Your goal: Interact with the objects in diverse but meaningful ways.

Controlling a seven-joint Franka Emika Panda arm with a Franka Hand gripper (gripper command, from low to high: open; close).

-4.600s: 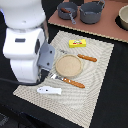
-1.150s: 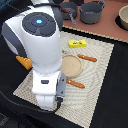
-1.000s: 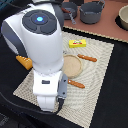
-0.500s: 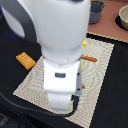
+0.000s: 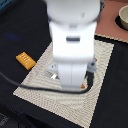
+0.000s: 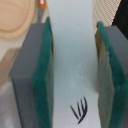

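I had brought my hand (image 6: 72,75) over the beige woven placemat (image 5: 107,65), hiding the wooden plate; its green pads (image 6: 41,80) bracketed the white plastic toy fish (image 6: 70,60), clenched on it; the golden bread loaf (image 5: 25,59) lay beside that mat.

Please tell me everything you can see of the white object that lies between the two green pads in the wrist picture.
The white object is a smooth, matte, plastic-looking strip that runs lengthwise between the green pads of the tool. It widens toward one end, where a small black mark of four curved strokes is drawn. The pads stand close on both sides, in firm contact. It is held above the woven mat and a pale wooden round plate. In the exterior view the arm hides most of it.
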